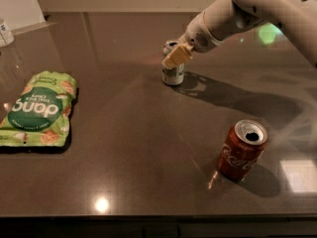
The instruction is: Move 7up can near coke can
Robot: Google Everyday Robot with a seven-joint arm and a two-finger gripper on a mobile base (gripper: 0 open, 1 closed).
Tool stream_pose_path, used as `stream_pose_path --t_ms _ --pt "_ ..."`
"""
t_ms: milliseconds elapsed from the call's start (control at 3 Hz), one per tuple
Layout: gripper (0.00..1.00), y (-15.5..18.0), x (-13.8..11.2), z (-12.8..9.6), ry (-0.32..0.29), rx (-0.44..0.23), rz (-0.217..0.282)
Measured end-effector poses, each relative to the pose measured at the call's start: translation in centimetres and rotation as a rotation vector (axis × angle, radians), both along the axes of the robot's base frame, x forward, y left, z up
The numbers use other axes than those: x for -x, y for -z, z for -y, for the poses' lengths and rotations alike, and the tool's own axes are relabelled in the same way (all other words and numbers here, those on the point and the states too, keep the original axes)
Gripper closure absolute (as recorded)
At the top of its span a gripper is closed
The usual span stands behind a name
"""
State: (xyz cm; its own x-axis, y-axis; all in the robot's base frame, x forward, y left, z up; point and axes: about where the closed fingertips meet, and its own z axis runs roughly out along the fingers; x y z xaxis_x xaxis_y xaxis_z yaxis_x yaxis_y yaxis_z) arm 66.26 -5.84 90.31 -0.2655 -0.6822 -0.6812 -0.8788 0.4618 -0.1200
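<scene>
The 7up can (173, 75) is a small silver-grey can standing upright on the dark table at the back centre. My gripper (177, 56) comes in from the upper right on the white arm (233, 14) and sits at the can's top and front, covering its upper part. The coke can (241, 150) is red with white script and an open silver top. It stands upright at the front right, well apart from the 7up can.
A green snack bag (39, 109) lies flat at the left of the dark table (129, 152). A small white container (5, 32) stands at the far left back edge. The table's front edge runs along the bottom of the view.
</scene>
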Motion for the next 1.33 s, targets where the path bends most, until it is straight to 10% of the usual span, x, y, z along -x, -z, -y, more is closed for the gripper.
stream_pose_path --t_ms 667,1333 --pt "0.95 -1.5 1.4 1.4 -0.056 0.017 0.011" --pt "1.0 -3.1 5.6 6.0 -0.225 0.039 0.025"
